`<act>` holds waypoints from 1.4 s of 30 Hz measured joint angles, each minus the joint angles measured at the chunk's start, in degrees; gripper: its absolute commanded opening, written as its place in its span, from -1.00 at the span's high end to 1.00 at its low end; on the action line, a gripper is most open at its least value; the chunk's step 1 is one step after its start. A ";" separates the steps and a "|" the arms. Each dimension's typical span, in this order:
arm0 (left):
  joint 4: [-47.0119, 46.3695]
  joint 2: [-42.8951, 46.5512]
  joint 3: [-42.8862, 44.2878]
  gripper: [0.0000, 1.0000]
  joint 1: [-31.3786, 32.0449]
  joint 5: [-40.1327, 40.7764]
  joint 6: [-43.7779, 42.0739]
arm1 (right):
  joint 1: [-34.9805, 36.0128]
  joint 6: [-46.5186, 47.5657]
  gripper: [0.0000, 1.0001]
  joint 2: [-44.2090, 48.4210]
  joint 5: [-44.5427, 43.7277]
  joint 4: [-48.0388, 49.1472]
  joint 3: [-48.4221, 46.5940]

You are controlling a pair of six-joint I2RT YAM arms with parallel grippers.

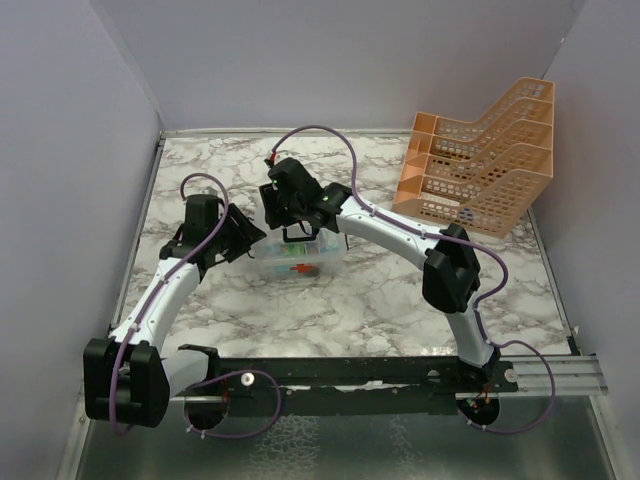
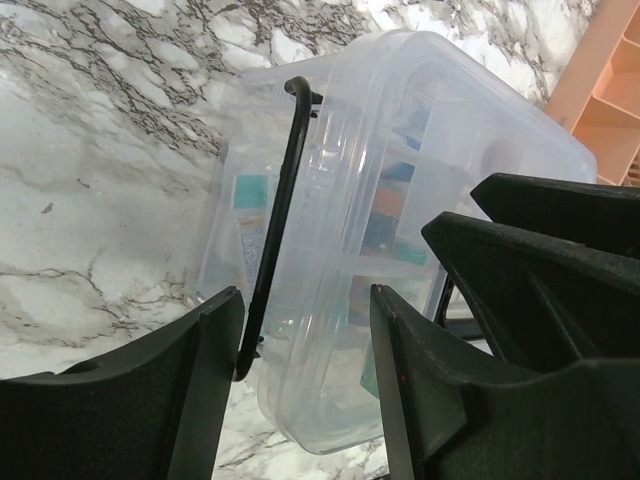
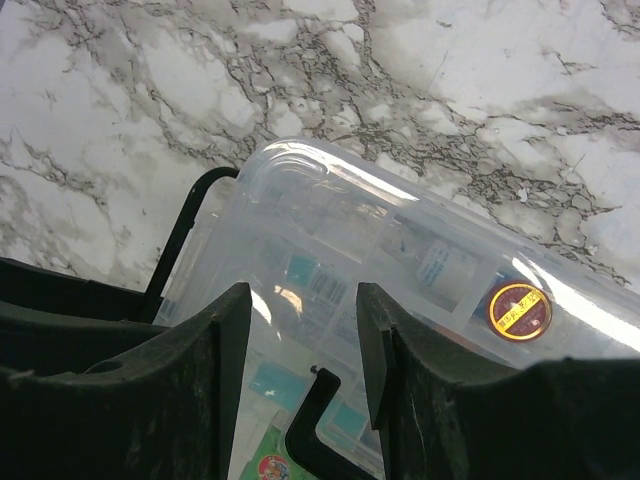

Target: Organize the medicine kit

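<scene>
Top view
Tabletop (image 1: 380, 300): marbled, carrying everything.
Medicine kit (image 1: 300, 262): near the middle of the tabletop, between the two arms.
Left end effector (image 1: 243, 240): at the kit's left end; its dark fingers show from here.
Right end effector (image 1: 283, 215): just over the kit's far left part.
Orange rack (image 1: 480, 160): far right corner, well apart from the kit.

Left wrist view
Left end effector (image 2: 300, 390): fingers parted, astride the black side latch and the kit's (image 2: 420, 180) edge; whether they press on it cannot be told.
Right end effector (image 2: 540, 250): dark bulk close against the kit's other side.

Right wrist view
Right end effector (image 3: 298, 370): fingers parted above the clear kit (image 3: 400, 240), one hooked end of the handle (image 3: 310, 420) between them; contact cannot be told.
Gold sticker (image 3: 519, 311): round, showing inside the kit, right of the fingers.
</scene>
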State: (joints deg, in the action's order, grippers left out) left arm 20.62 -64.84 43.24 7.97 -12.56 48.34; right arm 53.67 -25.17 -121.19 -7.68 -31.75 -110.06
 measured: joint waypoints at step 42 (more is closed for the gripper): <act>4.17 -1.70 3.87 0.45 1.14 2.84 -10.84 | 0.37 5.55 -0.17 -1.42 1.38 0.35 -1.57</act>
State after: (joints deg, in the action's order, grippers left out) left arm 24.80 -66.54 47.11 9.10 -9.72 37.50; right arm 54.04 -19.62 -122.61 -6.31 -31.40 -111.63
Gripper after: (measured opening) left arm 0.348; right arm 0.582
